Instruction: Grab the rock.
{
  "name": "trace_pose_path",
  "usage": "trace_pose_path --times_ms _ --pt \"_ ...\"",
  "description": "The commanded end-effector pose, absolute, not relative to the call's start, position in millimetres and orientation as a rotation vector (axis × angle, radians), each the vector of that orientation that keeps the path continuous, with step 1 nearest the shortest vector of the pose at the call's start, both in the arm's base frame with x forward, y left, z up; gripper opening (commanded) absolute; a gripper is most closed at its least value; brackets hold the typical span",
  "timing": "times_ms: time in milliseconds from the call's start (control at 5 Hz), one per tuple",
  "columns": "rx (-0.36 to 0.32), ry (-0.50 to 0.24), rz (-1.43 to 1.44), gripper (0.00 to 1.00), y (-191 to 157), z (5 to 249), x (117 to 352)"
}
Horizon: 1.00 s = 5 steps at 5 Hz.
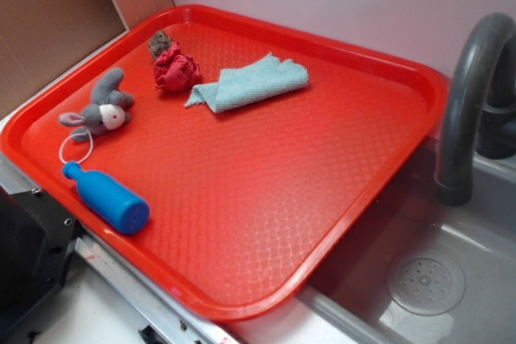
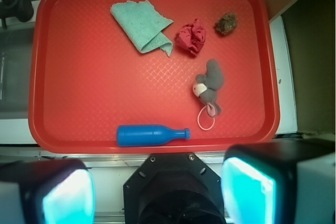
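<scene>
The rock [image 2: 226, 23] is a small grey-brown rough lump on the red tray [image 2: 58, 135], near its far right corner in the wrist view. In the exterior view the rock [image 1: 159, 43] shows at the tray's back left, just behind the red cloth ball [image 1: 176, 69]. My gripper [image 2: 157, 192] hangs high above the tray's near edge, far from the rock. Its two cyan pads [image 2: 247, 190] stand wide apart with nothing between them. The gripper does not show in the exterior view.
On the tray lie a red cloth ball [image 2: 191, 36], a teal cloth [image 2: 140, 25], a grey plush mouse [image 2: 209, 85] and a blue bottle [image 2: 149, 135]. A grey sink [image 1: 435, 271] with a dark faucet [image 1: 472, 94] adjoins the tray.
</scene>
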<state>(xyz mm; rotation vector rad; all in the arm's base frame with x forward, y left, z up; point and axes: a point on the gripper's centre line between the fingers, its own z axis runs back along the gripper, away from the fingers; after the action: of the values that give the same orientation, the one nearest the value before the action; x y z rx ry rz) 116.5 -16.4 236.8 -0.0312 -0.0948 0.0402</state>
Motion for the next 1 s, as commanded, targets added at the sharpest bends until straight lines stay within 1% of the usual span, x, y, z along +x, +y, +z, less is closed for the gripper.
trace_pose_path --times_ms 0,200,400,600,800 --pt "-0.031 -0.095 0.040 1.00 -16 237 117" --pt "-0.073 -0.175 0.289 1.00 -2 227 129" --pt "-0.103 -0.247 0.538 1.00 19 212 150" --pt "-0.057 -0.354 0.779 1.00 47 191 175" --pt "0.005 -0.446 0.925 1.00 75 171 205"
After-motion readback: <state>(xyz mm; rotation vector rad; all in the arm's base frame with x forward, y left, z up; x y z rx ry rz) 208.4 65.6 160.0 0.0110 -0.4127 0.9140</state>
